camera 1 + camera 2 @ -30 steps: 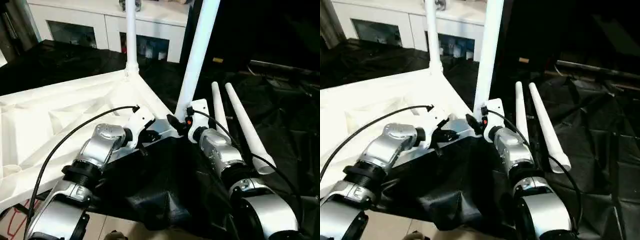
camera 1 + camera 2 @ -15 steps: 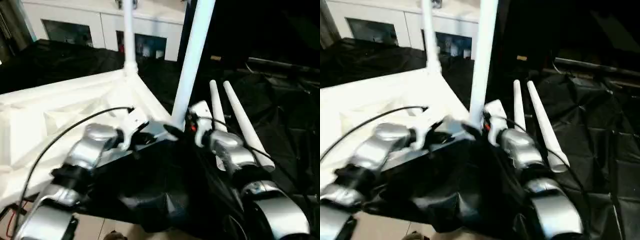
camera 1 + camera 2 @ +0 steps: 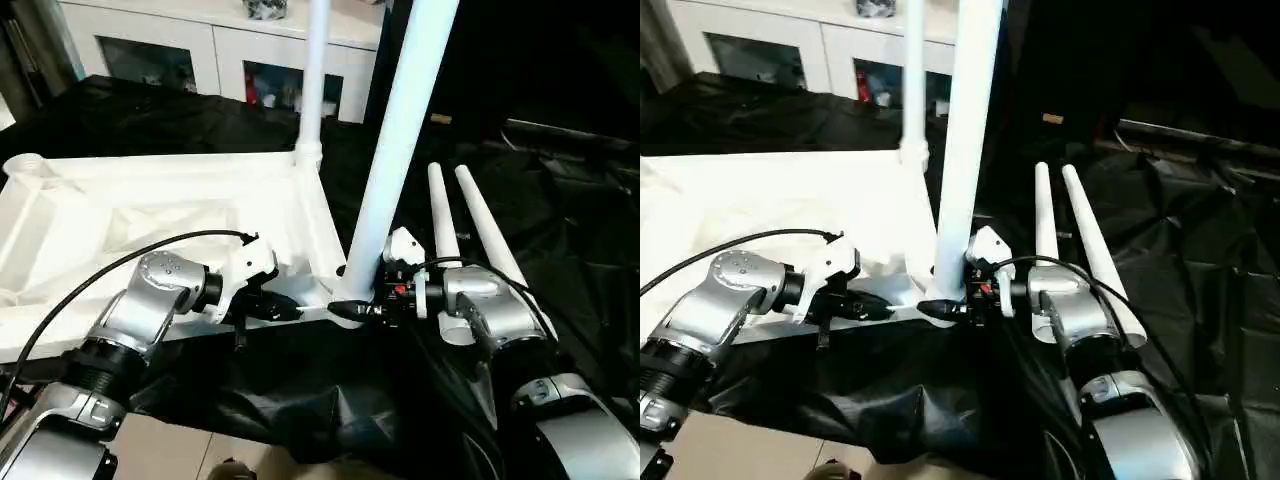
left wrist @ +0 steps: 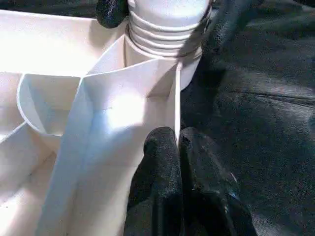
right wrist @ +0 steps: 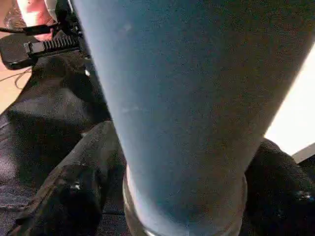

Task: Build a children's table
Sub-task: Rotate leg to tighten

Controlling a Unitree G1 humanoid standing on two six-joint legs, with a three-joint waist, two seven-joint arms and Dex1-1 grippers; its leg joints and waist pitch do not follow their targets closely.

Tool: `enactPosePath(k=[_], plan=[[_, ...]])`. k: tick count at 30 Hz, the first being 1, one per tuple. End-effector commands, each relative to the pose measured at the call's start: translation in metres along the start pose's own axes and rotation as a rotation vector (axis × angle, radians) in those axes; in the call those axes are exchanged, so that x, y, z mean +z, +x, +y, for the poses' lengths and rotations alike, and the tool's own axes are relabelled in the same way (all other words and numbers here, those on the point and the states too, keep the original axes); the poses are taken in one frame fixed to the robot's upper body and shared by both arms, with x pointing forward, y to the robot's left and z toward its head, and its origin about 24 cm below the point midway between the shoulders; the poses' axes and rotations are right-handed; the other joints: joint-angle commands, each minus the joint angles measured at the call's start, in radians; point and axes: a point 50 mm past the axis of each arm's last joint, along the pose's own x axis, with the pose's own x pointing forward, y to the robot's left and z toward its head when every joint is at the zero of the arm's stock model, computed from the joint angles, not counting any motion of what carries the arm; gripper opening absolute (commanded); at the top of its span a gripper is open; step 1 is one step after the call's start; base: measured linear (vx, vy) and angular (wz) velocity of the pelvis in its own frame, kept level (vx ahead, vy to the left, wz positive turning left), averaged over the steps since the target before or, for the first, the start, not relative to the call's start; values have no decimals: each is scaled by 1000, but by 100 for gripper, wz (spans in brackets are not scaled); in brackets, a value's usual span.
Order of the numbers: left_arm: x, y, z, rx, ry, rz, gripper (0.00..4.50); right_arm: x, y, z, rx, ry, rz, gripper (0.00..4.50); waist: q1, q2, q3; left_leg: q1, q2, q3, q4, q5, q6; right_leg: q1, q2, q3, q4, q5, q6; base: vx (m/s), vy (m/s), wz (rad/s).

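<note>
The children's table top [image 3: 150,215] lies upside down, ribbed underside up, with an empty round socket [image 3: 25,165] at its far left corner. One white leg [image 3: 315,80] stands upright in the far corner. A second leg [image 3: 395,150] stands in the near corner. My right gripper [image 3: 350,302] is closed around that leg's threaded base [image 4: 167,19], a black finger [image 5: 74,196] on each side. My left gripper [image 4: 177,140] is shut on the thin rim wall [image 4: 175,98] beside the same corner. Two loose legs [image 3: 437,215] [image 3: 490,235] lie on the black cloth to the right.
A white cabinet with glass doors [image 3: 200,50] stands behind the table. Crumpled black cloth [image 3: 560,250] covers the surface under and to the right of the table. Bare floor [image 3: 160,450] shows at the near left edge.
The table top has shifted. My right forearm has swung from pointing forward to lying crosswise, its wrist turned around the near leg's base. My left gripper stays pinched on the rim.
</note>
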Motion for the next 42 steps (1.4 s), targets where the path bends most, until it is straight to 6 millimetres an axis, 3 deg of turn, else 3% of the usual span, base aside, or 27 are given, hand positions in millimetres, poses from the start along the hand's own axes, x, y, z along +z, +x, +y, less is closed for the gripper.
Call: enactPosePath(k=[1,6,10,16,17,19,24,25,26,32,40,42], plan=[[15,3,-1,-10,57,-51,0,-1,7,8,80,4,8,329,-2,6,-67,13,21,2,-64,-169,34,54,-87,61,-76,-182,-179,0,0,0],[16,6,2,33,50,-61,0,-4,15,7,13,42,-4,282,3,4,-66,11,20,2,-65,-169,32,54,-87,61,-76,-194,-172,0,0,0],[19,10,5,78,35,-73,0,-7,21,3,-84,87,-4,271,1,3,-64,14,19,0,-67,-186,17,52,-89,62,-83,-244,-157,0,0,0],[38,34,23,296,-33,-118,0,-16,50,-10,-494,279,-32,267,-18,2,-60,18,15,-3,-71,-232,-24,48,-91,61,-98,-367,-121,0,0,0],[42,39,24,325,-50,-128,0,-16,55,-10,-541,314,-42,267,-19,6,-59,25,15,-3,-70,-241,-26,42,-93,63,-102,-381,-117,0,0,0],[47,44,24,338,-66,-146,0,-16,61,-10,-608,338,-36,267,-18,9,-59,25,15,-5,-71,-254,-26,43,-96,62,-106,-415,-103,0,0,0],[53,53,20,320,-57,-164,0,-10,74,-6,-580,288,-44,267,-19,8,-64,18,16,-4,-72,-227,-13,48,-91,62,-95,-314,-116,0,0,0],[54,54,18,307,-53,-168,0,-7,76,-5,-574,267,-56,322,-19,8,-63,17,16,-3,-72,-226,-12,49,-91,62,-94,-302,-121,0,0,0],[53,54,17,293,-44,-168,0,-4,76,-6,-573,254,-66,322,-20,8,-64,16,15,-3,-72,-224,-11,50,-90,62,-93,-297,-123,0,0,0],[43,46,13,241,-25,-142,0,1,65,-8,-448,170,-47,377,-22,8,-65,13,17,-3,-72,-211,4,55,-91,63,-90,-268,-133,0,0,0],[33,26,3,78,44,-124,0,3,30,-4,-156,58,-62,377,-18,9,-71,9,19,2,-63,-132,52,59,-84,63,-68,-84,-197,0,0,0],[29,23,2,53,53,-107,0,2,25,-3,-118,47,-52,377,-15,9,-69,9,20,1,-64,-142,52,60,-84,61,-69,-91,-200,0,0,0]])
